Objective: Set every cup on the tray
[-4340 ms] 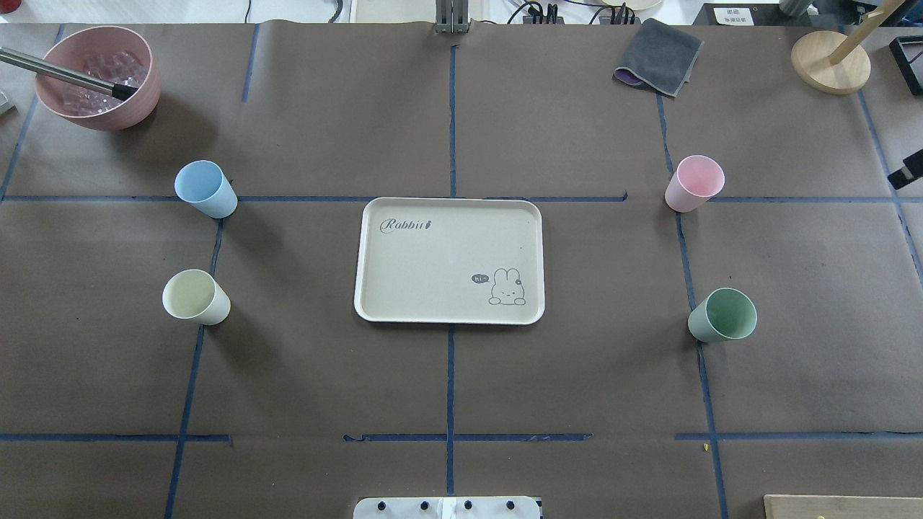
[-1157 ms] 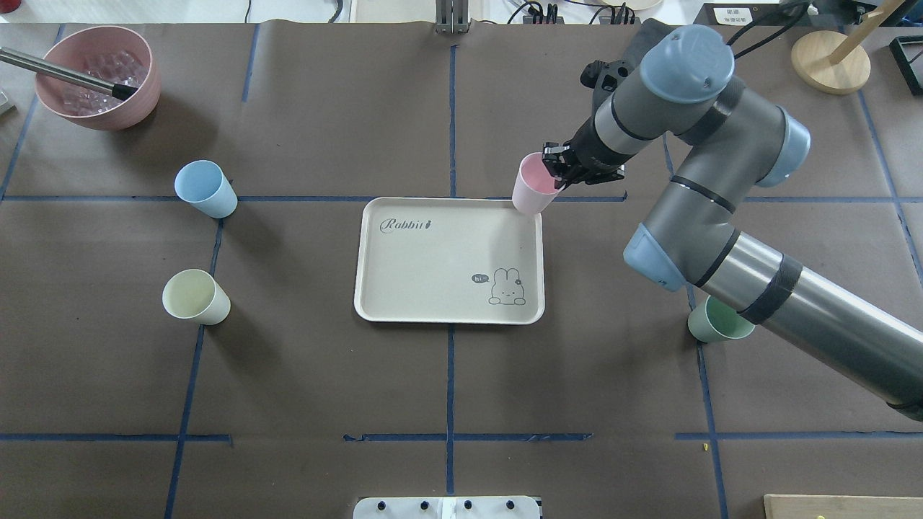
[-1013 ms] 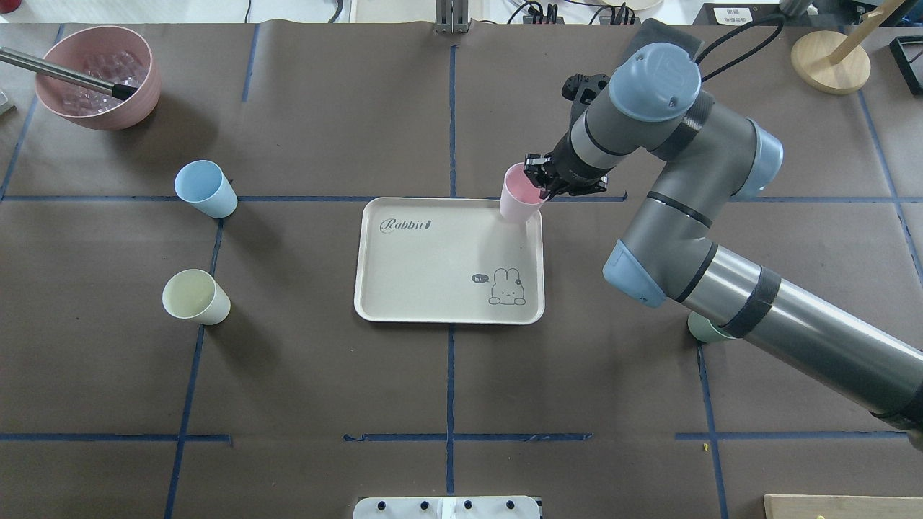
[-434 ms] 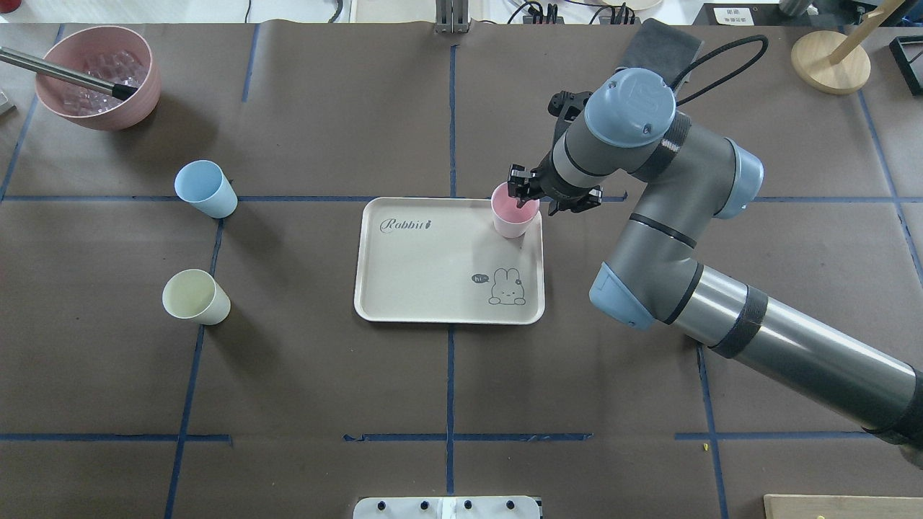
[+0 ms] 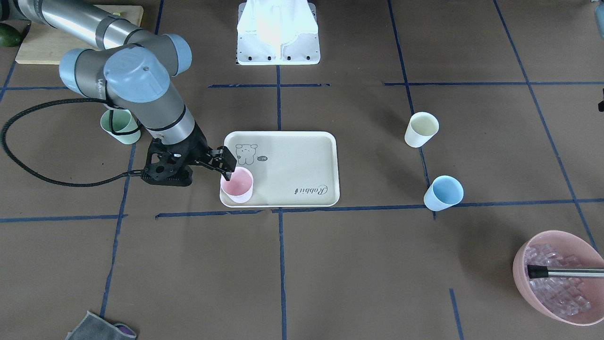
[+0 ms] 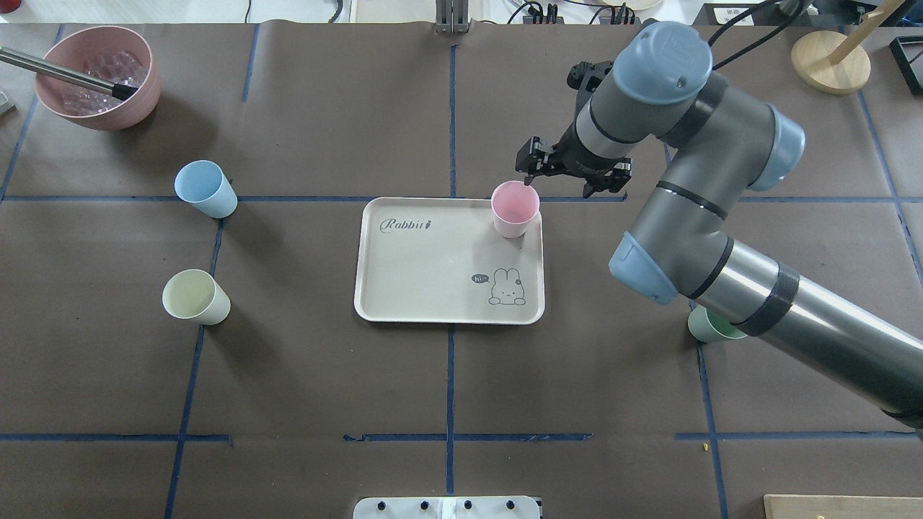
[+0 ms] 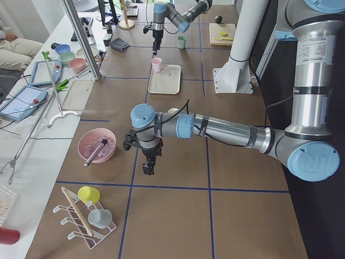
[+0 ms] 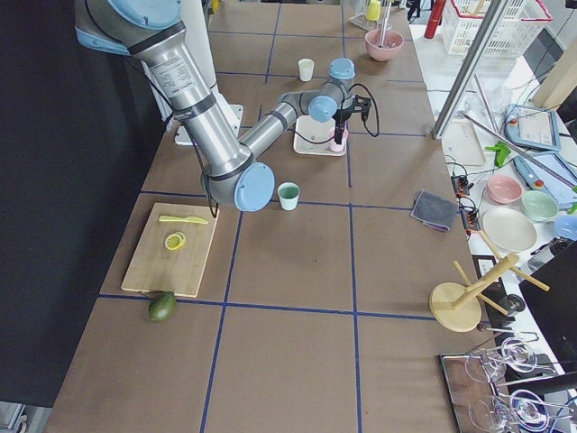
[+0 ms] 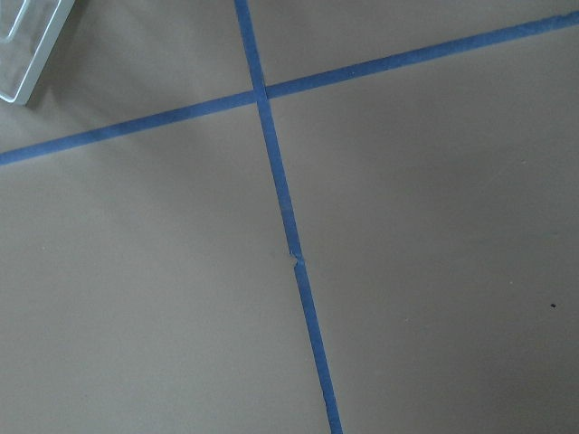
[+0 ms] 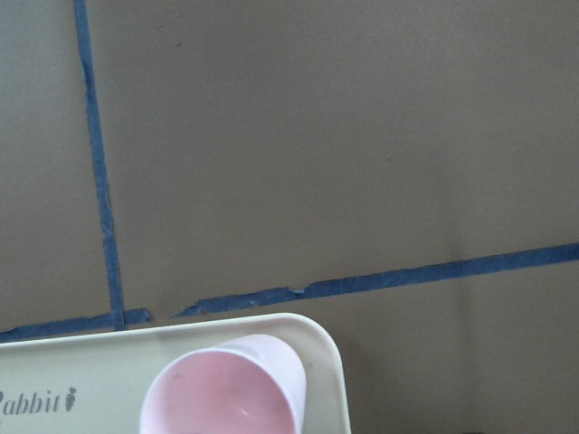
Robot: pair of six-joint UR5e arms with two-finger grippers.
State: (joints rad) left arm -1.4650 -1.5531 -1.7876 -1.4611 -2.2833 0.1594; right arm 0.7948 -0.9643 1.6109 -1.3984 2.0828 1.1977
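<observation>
The pink cup [image 6: 515, 207] stands upright in the far right corner of the cream tray [image 6: 433, 274]; it also shows in the right wrist view [image 10: 222, 393]. My right gripper [image 6: 561, 182] is open and empty, raised just behind the cup and apart from it. The blue cup [image 6: 205, 189] and the cream cup [image 6: 195, 297] stand on the table left of the tray. The mint green cup [image 6: 710, 328] stands right of the tray, partly hidden under my right arm. My left gripper [image 7: 148, 164] shows only in the exterior left view, well above bare table; it is open.
A large pink bowl of ice [image 6: 97, 76] with a metal handle in it sits at the far left. A wooden stand [image 6: 829, 61] is at the far right. A grey cloth [image 5: 101, 328] and a cutting board [image 6: 844, 506] lie at the table's edges.
My right arm carried the pink cup from the right side onto the tray's far right corner, let go of it, and has lifted back away, open.
</observation>
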